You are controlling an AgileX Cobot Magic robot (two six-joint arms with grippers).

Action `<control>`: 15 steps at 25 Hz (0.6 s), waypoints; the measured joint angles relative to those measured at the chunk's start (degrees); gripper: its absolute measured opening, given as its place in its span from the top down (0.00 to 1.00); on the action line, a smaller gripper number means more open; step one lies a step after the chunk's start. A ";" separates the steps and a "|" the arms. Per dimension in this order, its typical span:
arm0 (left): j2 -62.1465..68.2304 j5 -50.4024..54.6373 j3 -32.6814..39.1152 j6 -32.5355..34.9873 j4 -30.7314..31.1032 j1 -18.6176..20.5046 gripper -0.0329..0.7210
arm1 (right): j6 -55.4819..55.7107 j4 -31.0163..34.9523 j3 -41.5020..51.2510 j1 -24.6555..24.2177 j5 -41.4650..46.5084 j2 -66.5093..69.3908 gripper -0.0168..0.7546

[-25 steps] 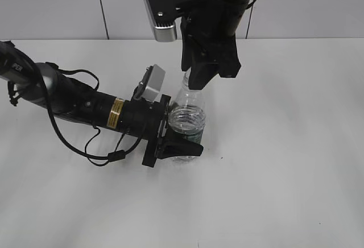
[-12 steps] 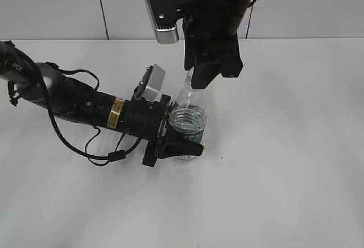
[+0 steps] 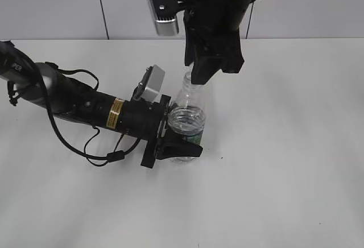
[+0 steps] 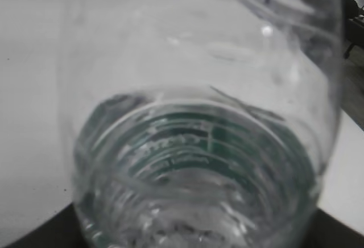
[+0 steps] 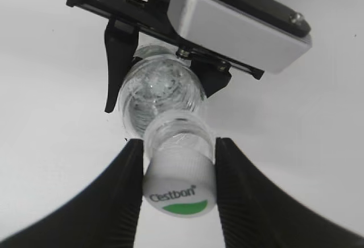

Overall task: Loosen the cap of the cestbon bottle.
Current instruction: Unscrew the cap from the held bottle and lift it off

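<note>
A small clear water bottle stands upright near the middle of a white table, its ribbed body clamped low down between the jaws of the left gripper, which reaches in sideways. The right gripper hangs straight above it with a finger on each side of the white cap — holding it, though whether it grips firmly I cannot tell. The cap is off the neck, lifted just above it, and the bottle looks braced — judging by this, the twist to loosen it is already finished.

A plain white table meets a pale panelled wall behind.
</note>
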 joint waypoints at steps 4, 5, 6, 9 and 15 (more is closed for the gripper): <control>0.00 -0.42 0.00 0.44 0.69 0.00 0.42 | 0.57 0.24 0.00 -0.06 -0.36 -0.63 0.60; 0.00 -0.43 0.00 0.44 0.81 0.00 0.42 | 0.91 0.24 0.00 -0.06 -0.40 -0.63 0.60; 0.00 -0.55 0.00 0.44 0.81 0.00 0.42 | 1.19 0.35 0.00 -0.06 -0.40 -0.63 0.60; 0.00 -0.55 0.00 0.60 0.93 0.00 0.42 | 2.55 0.16 0.00 -0.06 -0.43 -0.63 0.60; 0.00 -0.65 0.00 0.60 1.04 0.00 0.42 | 12.90 -4.73 0.00 -0.18 -0.48 -0.63 0.60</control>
